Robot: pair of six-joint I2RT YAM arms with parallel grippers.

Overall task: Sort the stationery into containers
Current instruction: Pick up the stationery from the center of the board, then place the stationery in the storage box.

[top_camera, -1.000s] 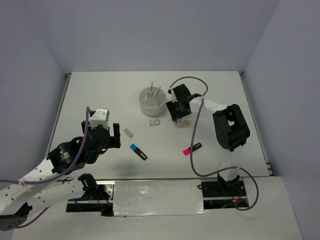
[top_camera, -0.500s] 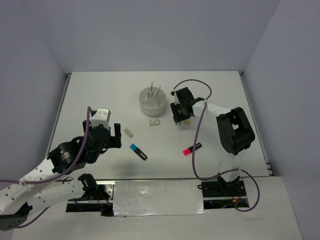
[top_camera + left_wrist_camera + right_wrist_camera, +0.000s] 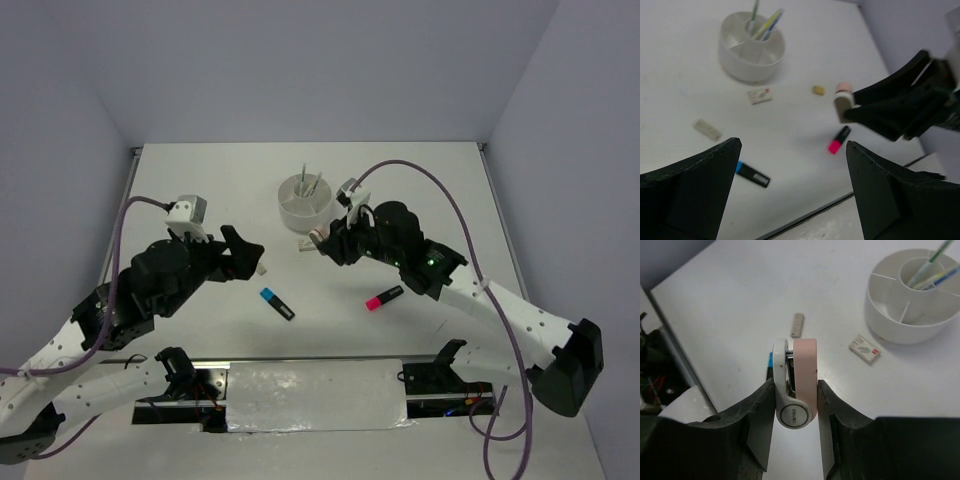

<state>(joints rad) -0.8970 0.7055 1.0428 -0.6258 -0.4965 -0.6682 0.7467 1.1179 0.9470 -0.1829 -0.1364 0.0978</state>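
My right gripper (image 3: 795, 386) is shut on a small pink-and-white stapler (image 3: 796, 382), held upright above the table; in the top view the stapler (image 3: 320, 235) hangs just in front of the round white container (image 3: 305, 203). That container (image 3: 912, 307) holds thin pens (image 3: 930, 270) in its middle cup. My left gripper (image 3: 792, 145) is open and empty, up over the table. Below it lie a blue-and-black highlighter (image 3: 752, 173), a pink-and-black highlighter (image 3: 839, 139), a beige eraser (image 3: 707, 129), a labelled white eraser (image 3: 760, 95) and a small yellow eraser (image 3: 818, 90).
The table's near edge with a dark rail (image 3: 310, 365) runs just in front of the highlighters (image 3: 277, 303). Grey walls close in the left, far and right sides. The right arm (image 3: 470, 290) stretches across the table's right half, above the pink highlighter (image 3: 384, 297).
The right gripper closed on the stapler and lifted it left, in front of the container. The left arm swung up and right, over the beige eraser.
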